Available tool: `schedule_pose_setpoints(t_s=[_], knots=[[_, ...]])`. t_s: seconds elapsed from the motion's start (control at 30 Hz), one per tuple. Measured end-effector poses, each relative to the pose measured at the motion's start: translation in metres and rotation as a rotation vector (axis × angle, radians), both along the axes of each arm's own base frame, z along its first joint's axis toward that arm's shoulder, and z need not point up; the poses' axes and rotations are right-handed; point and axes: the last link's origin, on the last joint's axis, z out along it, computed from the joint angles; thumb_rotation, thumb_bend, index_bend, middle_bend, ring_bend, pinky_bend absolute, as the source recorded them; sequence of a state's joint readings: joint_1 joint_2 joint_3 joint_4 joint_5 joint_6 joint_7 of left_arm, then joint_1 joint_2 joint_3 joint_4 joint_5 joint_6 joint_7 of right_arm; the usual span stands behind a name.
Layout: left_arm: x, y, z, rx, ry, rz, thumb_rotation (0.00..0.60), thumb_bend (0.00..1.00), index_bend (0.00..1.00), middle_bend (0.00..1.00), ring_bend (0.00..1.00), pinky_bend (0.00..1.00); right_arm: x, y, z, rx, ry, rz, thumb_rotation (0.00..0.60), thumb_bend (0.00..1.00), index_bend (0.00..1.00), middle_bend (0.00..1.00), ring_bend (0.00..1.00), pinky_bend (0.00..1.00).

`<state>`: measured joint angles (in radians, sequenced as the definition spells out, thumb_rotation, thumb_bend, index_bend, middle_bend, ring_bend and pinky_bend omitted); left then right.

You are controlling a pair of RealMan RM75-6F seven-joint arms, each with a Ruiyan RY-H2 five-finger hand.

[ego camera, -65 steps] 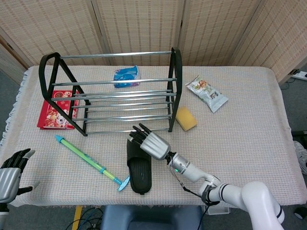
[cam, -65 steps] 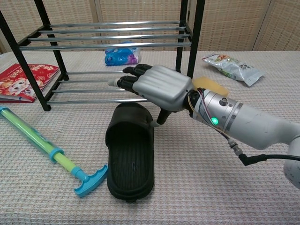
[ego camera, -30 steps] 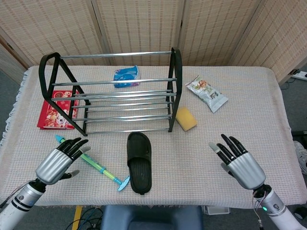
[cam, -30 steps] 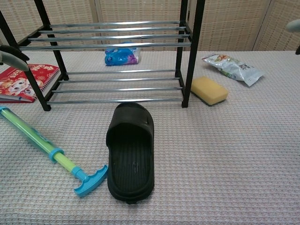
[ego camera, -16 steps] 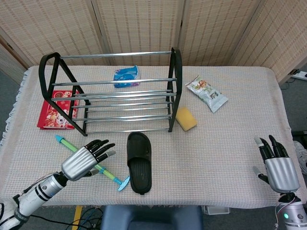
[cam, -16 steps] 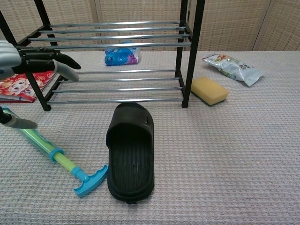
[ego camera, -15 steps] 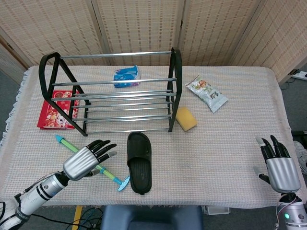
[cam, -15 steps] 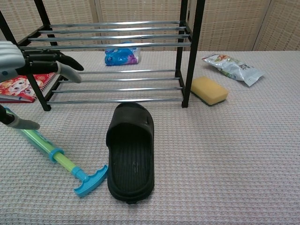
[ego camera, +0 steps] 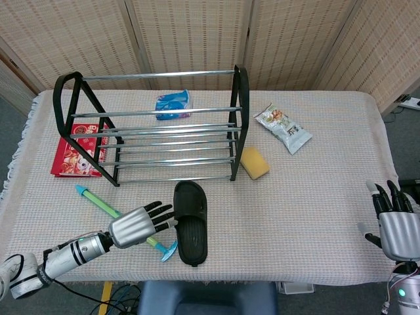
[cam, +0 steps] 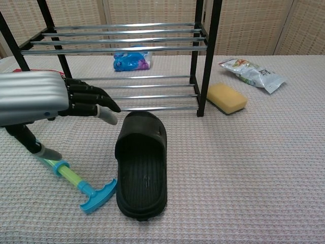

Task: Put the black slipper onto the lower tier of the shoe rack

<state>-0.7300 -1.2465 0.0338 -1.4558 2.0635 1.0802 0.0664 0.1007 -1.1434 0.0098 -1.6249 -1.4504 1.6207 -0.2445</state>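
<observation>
The black slipper (ego camera: 189, 222) (cam: 141, 163) lies flat on the tablecloth, toe toward the shoe rack (ego camera: 155, 125) (cam: 127, 51). The rack's lower tier (cam: 133, 93) of metal bars holds nothing. My left hand (ego camera: 136, 227) (cam: 48, 103) hovers just left of the slipper with its fingers apart, fingertips close to the slipper's left edge but apart from it. At the table's right edge my right hand (ego camera: 396, 227) stands open, fingers up, far from the slipper; the chest view does not show it.
A green and blue water squirter (ego camera: 125, 223) (cam: 66, 174) lies under my left hand. A yellow sponge (ego camera: 254, 163) sits by the rack's right leg. A snack bag (ego camera: 282, 128), a blue packet (ego camera: 172, 104) behind the rack, and a red book (ego camera: 79, 157) are also here.
My left hand has moved right and forward, from the table's left edge to beside the slipper. My right hand has drawn back further to the right edge. The slipper has not moved.
</observation>
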Motion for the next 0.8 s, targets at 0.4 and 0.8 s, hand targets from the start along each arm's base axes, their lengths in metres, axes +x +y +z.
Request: schedule_pose_setpoints(t_s=[0.4, 0.8], knots=[[0.033, 0.012, -0.026, -0.057, 0.122, -0.165, 0.6, 0.15, 0.14, 0.14, 0.14, 0.25, -0.003, 0.005, 0.001, -0.01, -0.016, -0.012, 0.6, 0.21, 0.0, 0.14, 0.01, 0.13], [0.067, 0.016, -0.056, -0.056, 0.217, -0.231, 0.6, 0.15, 0.14, 0.14, 0.14, 0.25, -0.011, 0.01, 0.007, -0.031, -0.038, -0.018, 0.6, 0.21, 0.0, 0.14, 0.01, 0.13]])
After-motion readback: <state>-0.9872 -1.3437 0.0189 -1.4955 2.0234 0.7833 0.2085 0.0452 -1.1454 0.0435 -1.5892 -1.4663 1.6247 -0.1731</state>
